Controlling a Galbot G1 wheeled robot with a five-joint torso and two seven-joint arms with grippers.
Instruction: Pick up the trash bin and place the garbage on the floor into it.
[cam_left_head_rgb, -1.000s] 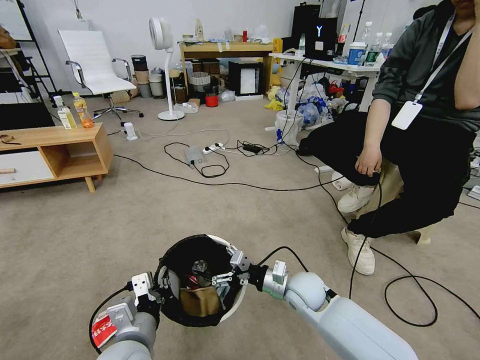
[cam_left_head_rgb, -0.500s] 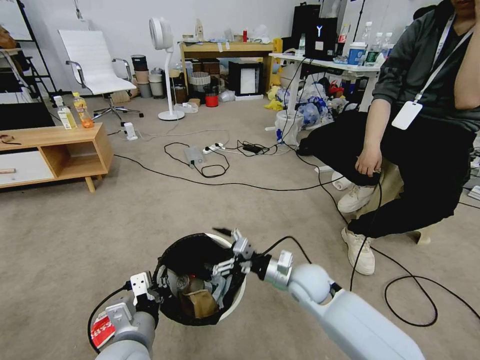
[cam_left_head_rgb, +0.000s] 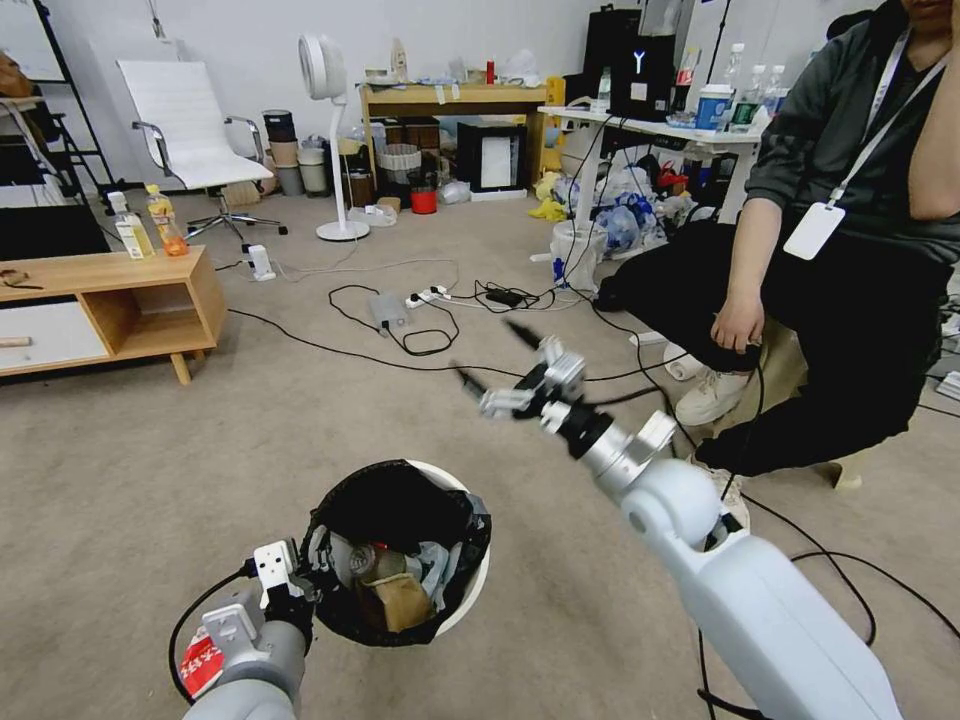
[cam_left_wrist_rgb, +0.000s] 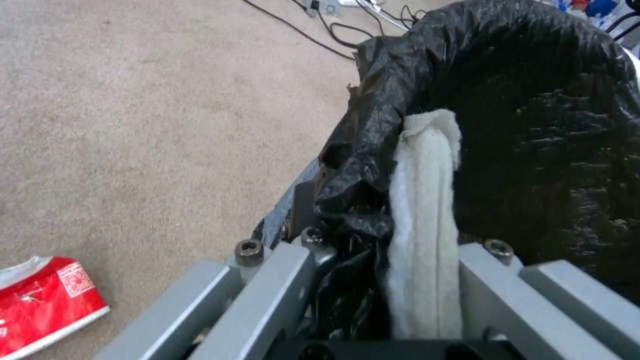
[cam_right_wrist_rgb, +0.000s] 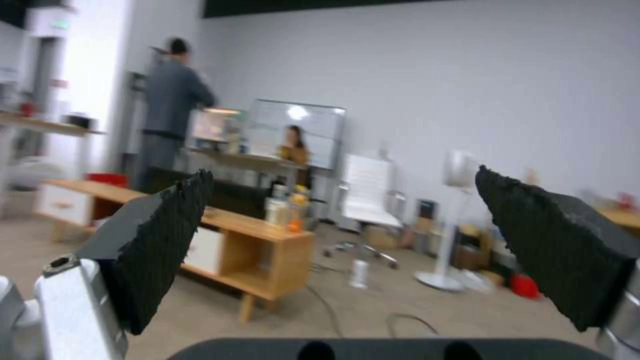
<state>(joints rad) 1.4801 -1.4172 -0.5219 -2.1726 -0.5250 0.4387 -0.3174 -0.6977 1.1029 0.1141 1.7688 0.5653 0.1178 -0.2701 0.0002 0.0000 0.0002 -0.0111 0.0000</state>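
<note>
The trash bin (cam_left_head_rgb: 462, 598), white with a black bag liner, hangs low in front of me. My left gripper (cam_left_head_rgb: 300, 578) is shut on its near-left rim, and the left wrist view has the white rim and the black liner (cam_left_wrist_rgb: 520, 125) pinched between the grey fingers (cam_left_wrist_rgb: 267, 295). Garbage lies inside: a brown paper bag (cam_left_head_rgb: 400, 602), white tissues (cam_left_head_rgb: 437, 570) and a clear bottle (cam_left_head_rgb: 362, 560). A red-and-white snack wrapper (cam_left_head_rgb: 200, 665) (cam_left_wrist_rgb: 47, 300) rests on the floor (cam_left_head_rgb: 150, 500) beside my left arm. My right gripper (cam_left_head_rgb: 490, 355) (cam_right_wrist_rgb: 353, 240) is raised above and beyond the bin, open, with nothing between its pads.
Black cables (cam_left_head_rgb: 420, 340) cross the carpet ahead. A low wooden cabinet (cam_left_head_rgb: 110, 300) with two drink bottles (cam_left_head_rgb: 165, 225) stands at left. A seated person (cam_left_head_rgb: 850, 300) with feet (cam_left_head_rgb: 715, 500) on the carpet is close on the right. A fan (cam_left_head_rgb: 330, 130) and desks stand behind.
My right gripper has lifted out of the bin and swung up and forward, empty and open. The left gripper still holds the bin's rim, slightly higher.
</note>
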